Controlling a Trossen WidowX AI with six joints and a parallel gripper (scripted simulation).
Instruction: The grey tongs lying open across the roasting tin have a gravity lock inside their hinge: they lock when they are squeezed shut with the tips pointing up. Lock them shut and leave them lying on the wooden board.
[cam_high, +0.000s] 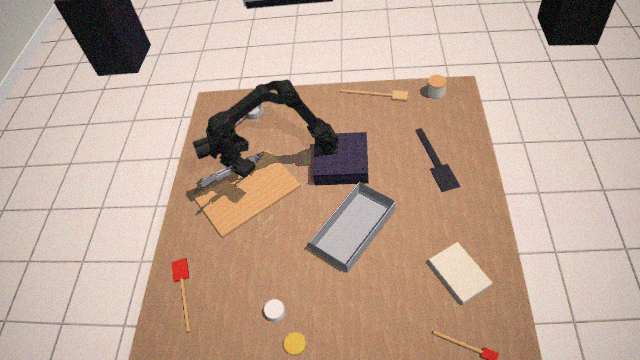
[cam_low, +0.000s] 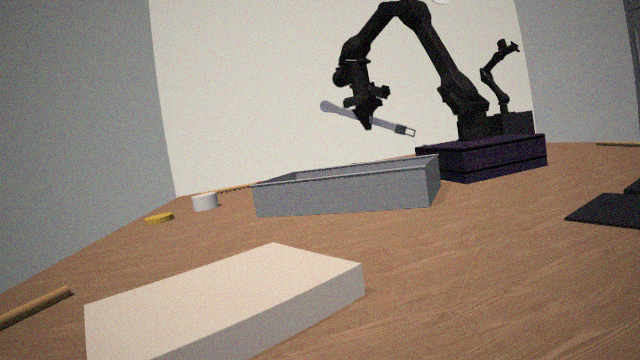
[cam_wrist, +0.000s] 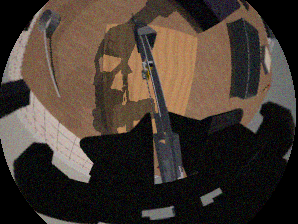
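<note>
My gripper (cam_high: 244, 168) (cam_low: 368, 121) (cam_wrist: 155, 114) is shut on the grey tongs (cam_high: 215, 178) (cam_low: 386, 123) (cam_wrist: 158, 95) near mid-length. The tongs hang above the wooden board (cam_high: 250, 205) (cam_wrist: 182, 55), over its back left part, and their shadow falls on it. Their arms look close together. In the exterior view the rounded tip end is at the left and higher; the hinge end with its small ring is at the right and lower. Whether the lock holds cannot be seen. The roasting tin (cam_high: 352, 225) (cam_low: 345, 195) (cam_wrist: 244, 60) holds nothing.
The dark arm base (cam_high: 345, 165) (cam_low: 505, 160) stands behind the tin. A ladle-like tool (cam_high: 255, 111) (cam_wrist: 49, 22) lies behind the arm. A black spatula (cam_high: 444, 178), a cream block (cam_high: 460, 272) (cam_low: 225, 295) and a red-headed spatula (cam_high: 180, 270) lie farther off.
</note>
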